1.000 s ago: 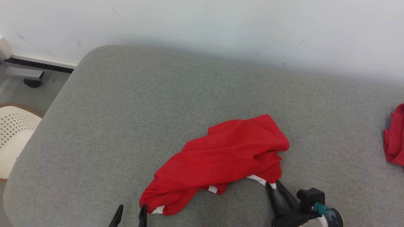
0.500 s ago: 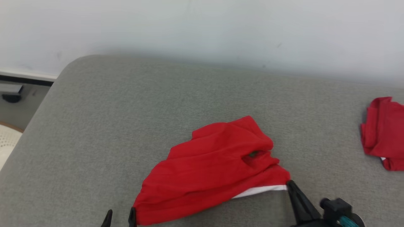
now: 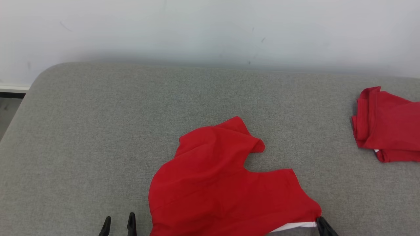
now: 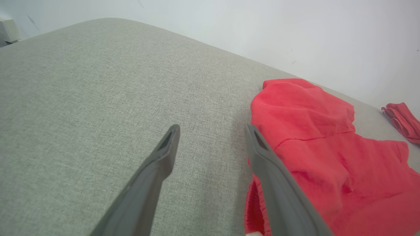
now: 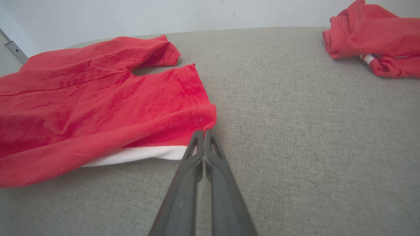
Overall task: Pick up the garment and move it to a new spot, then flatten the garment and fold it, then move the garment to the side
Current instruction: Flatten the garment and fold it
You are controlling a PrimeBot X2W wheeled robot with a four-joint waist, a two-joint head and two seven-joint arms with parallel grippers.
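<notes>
Nearest us, our right gripper (image 5: 203,132) has its two fingers pressed together on the garment (image 3: 223,183) at its near right corner, where red cloth meets a white band (image 5: 137,155). A second ago those fingers stood apart at that hem. Our left gripper (image 4: 212,128) keeps its fingers spread wide with nothing between them, just beside the garment's left edge. The garment, bunched in a heap earlier, now lies drawn out flatter on the grey cushion (image 3: 98,131), toward its near edge. Our head view has swung, so the second red garment (image 3: 387,131) at the far right shows more fully. Behind stands the pale wall (image 3: 210,26).
</notes>
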